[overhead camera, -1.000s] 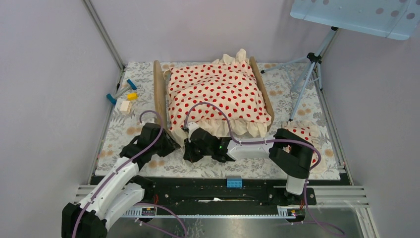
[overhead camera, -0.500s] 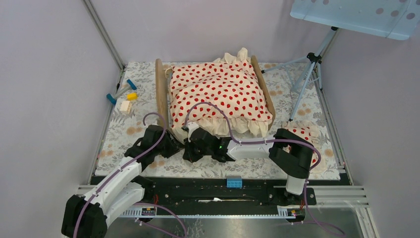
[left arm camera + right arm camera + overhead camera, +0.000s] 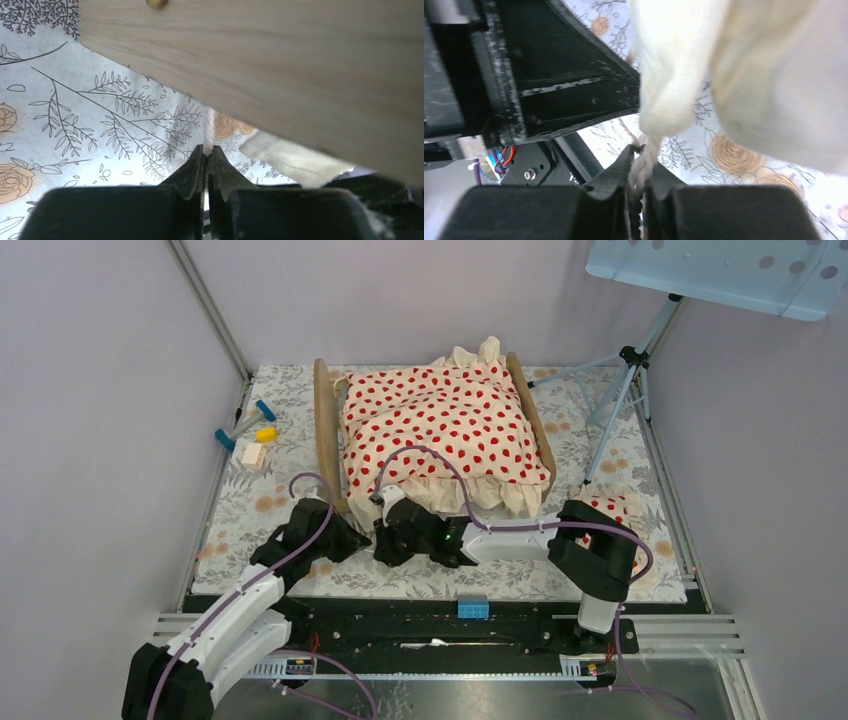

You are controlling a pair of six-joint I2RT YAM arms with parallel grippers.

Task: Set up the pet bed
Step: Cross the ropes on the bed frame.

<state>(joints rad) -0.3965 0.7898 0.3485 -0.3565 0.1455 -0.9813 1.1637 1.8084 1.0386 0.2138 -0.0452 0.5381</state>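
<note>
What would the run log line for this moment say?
left claw: shut, by pet bed | right claw: shut on white cord

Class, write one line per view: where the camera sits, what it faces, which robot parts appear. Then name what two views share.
Top external: above and behind the bases, looking down on the pet bed, blanket and floral table cover; left arm, right arm show.
Left wrist: on the left arm, facing the pet bed's wooden board; shut left pincer shows.
Right wrist: on the right arm, facing the blanket ruffle; right pincer shut on a white cord.
Shared: both wrist views show the floral table cover.
</note>
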